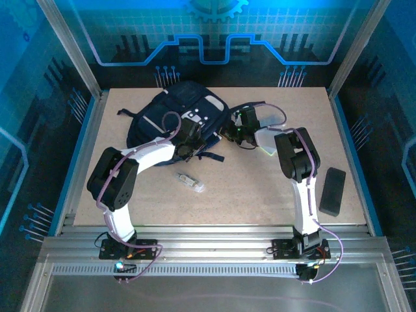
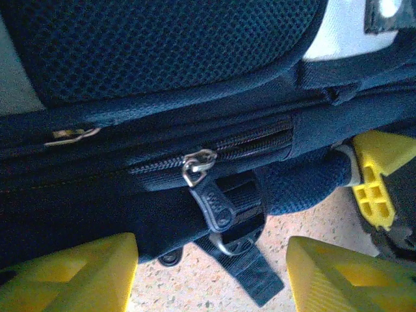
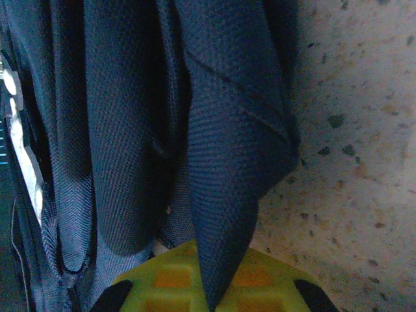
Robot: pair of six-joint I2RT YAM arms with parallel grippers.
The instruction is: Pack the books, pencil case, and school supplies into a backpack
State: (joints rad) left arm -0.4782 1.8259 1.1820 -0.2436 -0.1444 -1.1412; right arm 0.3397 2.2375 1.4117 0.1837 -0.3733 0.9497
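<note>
The dark navy backpack (image 1: 172, 114) lies flat at the back of the table. My left gripper (image 1: 186, 150) hovers open at its near edge. Its yellow fingers (image 2: 78, 273) stand either side of a zipper pull (image 2: 209, 198) and a black strap (image 2: 250, 270). My right gripper (image 1: 234, 133) is at the backpack's right edge, shut on a fold of its navy fabric (image 3: 227, 162). The clear tube (image 1: 190, 182) lies on the table in front of the backpack. The dark pencil case (image 1: 333, 190) lies at the right. Flat pale pieces with a lime-green edge (image 1: 268, 143) lie under my right arm; books or pads, I cannot tell.
The speckled tabletop (image 1: 253, 195) has free room between the two arms. Metal frame posts and blue walls close in the table's sides and back. A yellow finger of the right gripper (image 2: 374, 188) shows at the right of the left wrist view.
</note>
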